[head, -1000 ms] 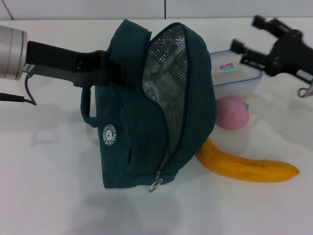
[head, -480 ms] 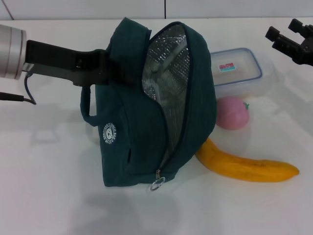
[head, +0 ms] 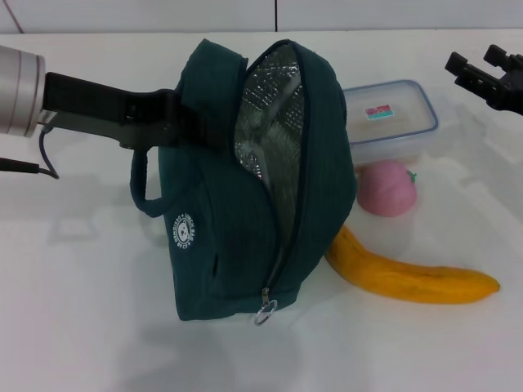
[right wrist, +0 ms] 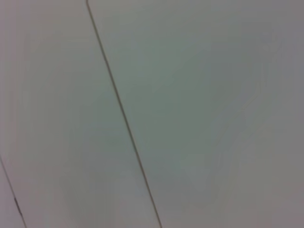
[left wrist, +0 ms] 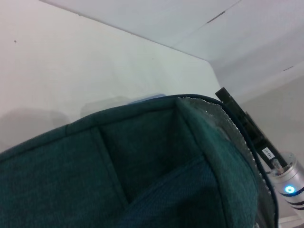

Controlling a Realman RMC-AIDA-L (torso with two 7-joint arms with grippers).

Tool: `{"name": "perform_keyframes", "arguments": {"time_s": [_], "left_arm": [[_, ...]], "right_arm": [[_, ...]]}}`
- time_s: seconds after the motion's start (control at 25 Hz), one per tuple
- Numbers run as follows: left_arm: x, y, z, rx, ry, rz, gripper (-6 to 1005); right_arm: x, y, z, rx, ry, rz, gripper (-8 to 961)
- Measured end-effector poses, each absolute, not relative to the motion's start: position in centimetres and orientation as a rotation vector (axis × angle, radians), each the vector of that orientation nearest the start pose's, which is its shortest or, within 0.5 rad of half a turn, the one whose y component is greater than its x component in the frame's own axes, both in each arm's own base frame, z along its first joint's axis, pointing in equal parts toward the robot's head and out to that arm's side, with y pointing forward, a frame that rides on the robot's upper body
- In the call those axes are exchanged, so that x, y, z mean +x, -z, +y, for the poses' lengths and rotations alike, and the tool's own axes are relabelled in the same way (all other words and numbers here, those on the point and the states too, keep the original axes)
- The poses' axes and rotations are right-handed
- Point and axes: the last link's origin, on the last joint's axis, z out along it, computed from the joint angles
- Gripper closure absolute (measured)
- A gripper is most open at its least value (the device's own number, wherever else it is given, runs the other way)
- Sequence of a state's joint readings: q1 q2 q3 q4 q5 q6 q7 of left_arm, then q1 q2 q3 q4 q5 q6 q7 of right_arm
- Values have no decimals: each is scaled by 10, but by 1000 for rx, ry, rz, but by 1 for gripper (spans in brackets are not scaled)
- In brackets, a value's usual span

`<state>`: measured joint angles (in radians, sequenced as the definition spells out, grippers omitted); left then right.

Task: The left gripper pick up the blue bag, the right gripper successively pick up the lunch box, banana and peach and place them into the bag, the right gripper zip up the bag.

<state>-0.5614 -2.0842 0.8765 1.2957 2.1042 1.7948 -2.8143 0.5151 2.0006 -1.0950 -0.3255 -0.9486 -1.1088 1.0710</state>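
Beside the lunch box (head: 388, 117) hovers the right gripper (head: 476, 67) (fingers apart).

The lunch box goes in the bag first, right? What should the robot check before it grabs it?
1. Blue bag held up by the left gripper: ok, it is clamped on the bag's upper edge.
2. Bag mouth open: ok, the silver lining shows through the unzipped gap.
3. Lunch box free to reach: ok, lid on, nothing on top, sitting behind the peach.
4. Right gripper ready: ok, fingers open, off to the right of the box, not above it yet.
5. Banana out of the way: ok, it lies in front, near the bag's bottom.
6. Room inside the bag: cannot tell, the inside is mostly hidden.
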Motion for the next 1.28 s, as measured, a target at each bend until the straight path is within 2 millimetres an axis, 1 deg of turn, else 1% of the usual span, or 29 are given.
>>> {"name": "perform_keyframes", "arguments": {"time_s": [0.32, 0.48, 0.6, 0.72, 0.88, 1.28], "left_arm": [[-171, -61, 339, -2507, 424, -1768, 964], [-170, -61, 340, -2513, 421, -1759, 964], [-169, -61, 340, -2523, 425, -1746, 964], [-169, -60, 340, -2527, 428, -1747, 964], [-169, -60, 340, -2531, 426, -1747, 964], [-166, -58, 341, -2545, 418, -1739, 963]], "right_arm": [[294, -16, 392, -1965, -1012, 1057, 81], [301, -14, 390, -1916, -1026, 1169, 81], [307, -5, 384, -1889, -1030, 1253, 81], [309, 7, 378, -1861, -1027, 1301, 81], [308, 13, 378, -1850, -1023, 1318, 82], [300, 16, 385, -1812, -1064, 1361, 82]]}}
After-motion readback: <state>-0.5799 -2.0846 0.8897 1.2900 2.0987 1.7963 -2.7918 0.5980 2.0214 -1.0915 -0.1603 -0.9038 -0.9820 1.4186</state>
